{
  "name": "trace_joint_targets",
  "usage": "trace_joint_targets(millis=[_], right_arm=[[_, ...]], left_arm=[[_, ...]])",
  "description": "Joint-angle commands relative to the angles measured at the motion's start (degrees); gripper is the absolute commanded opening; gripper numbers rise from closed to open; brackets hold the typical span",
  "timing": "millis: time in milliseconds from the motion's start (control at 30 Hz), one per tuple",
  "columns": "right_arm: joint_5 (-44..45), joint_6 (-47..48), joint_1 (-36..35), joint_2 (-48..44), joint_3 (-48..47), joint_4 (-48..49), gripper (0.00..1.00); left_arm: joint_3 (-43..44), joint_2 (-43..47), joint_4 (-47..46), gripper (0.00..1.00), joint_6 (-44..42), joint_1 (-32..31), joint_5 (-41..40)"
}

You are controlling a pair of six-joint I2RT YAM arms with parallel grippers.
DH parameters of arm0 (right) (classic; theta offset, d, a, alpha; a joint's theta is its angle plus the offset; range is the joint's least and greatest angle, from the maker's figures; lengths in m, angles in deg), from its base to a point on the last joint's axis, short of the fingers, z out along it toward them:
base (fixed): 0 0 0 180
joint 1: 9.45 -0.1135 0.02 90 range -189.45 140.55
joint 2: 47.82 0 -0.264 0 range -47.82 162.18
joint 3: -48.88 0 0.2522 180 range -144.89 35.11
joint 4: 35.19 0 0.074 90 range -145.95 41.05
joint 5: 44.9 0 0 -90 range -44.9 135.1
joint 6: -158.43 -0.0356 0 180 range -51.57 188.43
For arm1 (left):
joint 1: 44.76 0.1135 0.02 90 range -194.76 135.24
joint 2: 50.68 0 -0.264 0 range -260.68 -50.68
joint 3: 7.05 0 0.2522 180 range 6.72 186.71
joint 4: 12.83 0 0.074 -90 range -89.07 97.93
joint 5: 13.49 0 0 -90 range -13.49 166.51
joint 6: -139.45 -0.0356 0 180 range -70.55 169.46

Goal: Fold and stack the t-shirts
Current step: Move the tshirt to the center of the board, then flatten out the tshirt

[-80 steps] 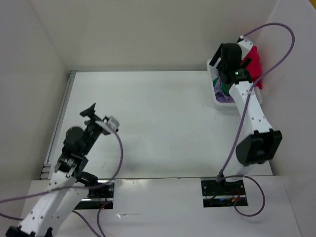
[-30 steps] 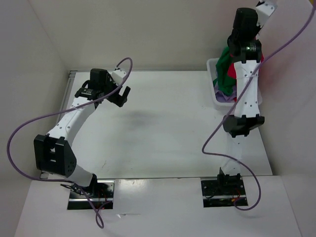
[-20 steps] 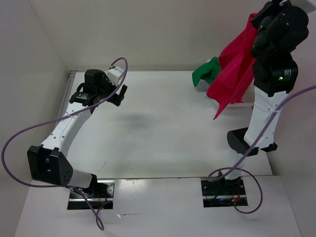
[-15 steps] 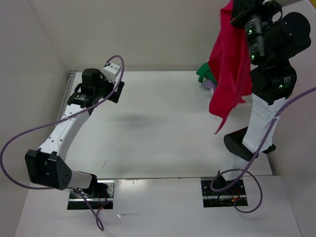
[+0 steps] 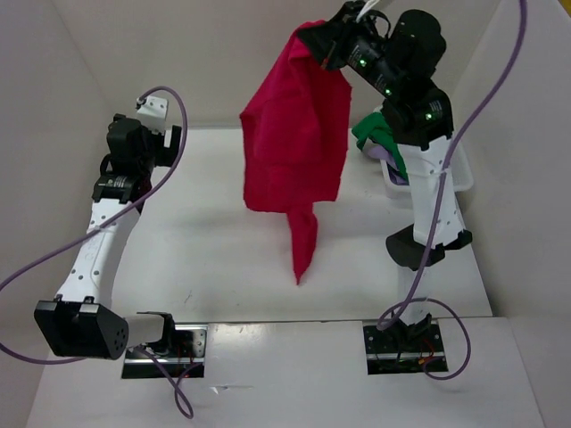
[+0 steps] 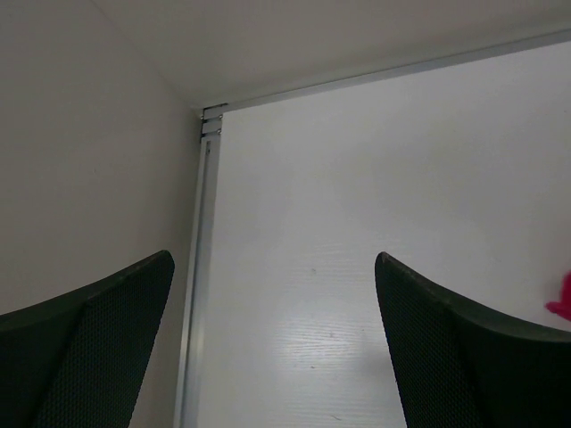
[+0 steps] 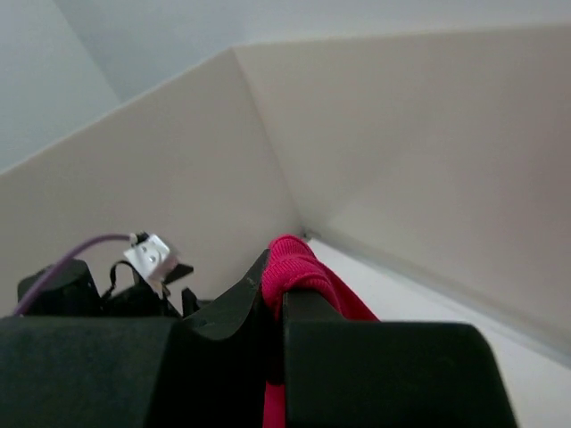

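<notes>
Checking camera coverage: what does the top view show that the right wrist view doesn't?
Only top: the whole red shirt hanging from the right gripper above the table, and the green shirt at the basket. Only right wrist: a close look at the shut fingers pinching a bunched red fold. Both: the red shirt, the right gripper and the left arm.

high rear overview, close wrist views, red t-shirt (image 5: 294, 143) shared
</notes>
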Motion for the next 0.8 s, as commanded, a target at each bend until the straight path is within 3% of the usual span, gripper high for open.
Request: trace_joint_targets(millis=[0, 100, 133, 233, 333, 467, 633, 700, 767], right_arm=[[-3.9, -5.1, 1.0, 0.8, 3.8, 5.2, 0.00], [-3.9, -7.5, 4.9, 1.9, 8.9, 1.4, 0.09], [-4.6, -8.6, 8.6, 2.9, 11.6, -0.3, 0.29], [-6.5, -8.6, 14.9, 5.1, 19.1, -7.1, 0.74], [-3.6, -4.2, 15.6, 6.3, 24.0, -12.5, 0.92], [-0.1, -1.8, 13.8, 4.2, 29.9, -10.1, 0.93], [2.2, 0.3, 10.8, 7.7, 33.7, -7.6, 0.83], [5.2, 3.1, 7.5, 10.2, 34.3, -8.6, 0.68], [6.9, 4.6, 4.0, 14.7, 34.3, -10.2, 0.53]], left_arm=[[1.1, 1.5, -2.0, 1.00, 1.2, 1.5, -0.1], [1.7, 0.1, 1.0, 1.00, -2.1, 2.2, 3.2], [1.7, -0.7, 2.1, 1.00, -3.0, 2.2, 4.5], [1.7, -2.7, 7.0, 1.00, -6.3, 2.2, 8.7], [-1.1, -4.9, 9.0, 1.00, -9.2, 2.2, 8.0], [-3.7, -9.4, 11.9, 1.00, -10.9, 2.2, 5.6], [-0.2, -19.6, 17.3, 0.98, -7.8, 2.7, 11.5], [6.0, -27.2, 20.9, 0.95, -5.3, 2.7, 14.3], [10.2, -31.9, 23.3, 0.80, -5.3, 2.7, 16.6]])
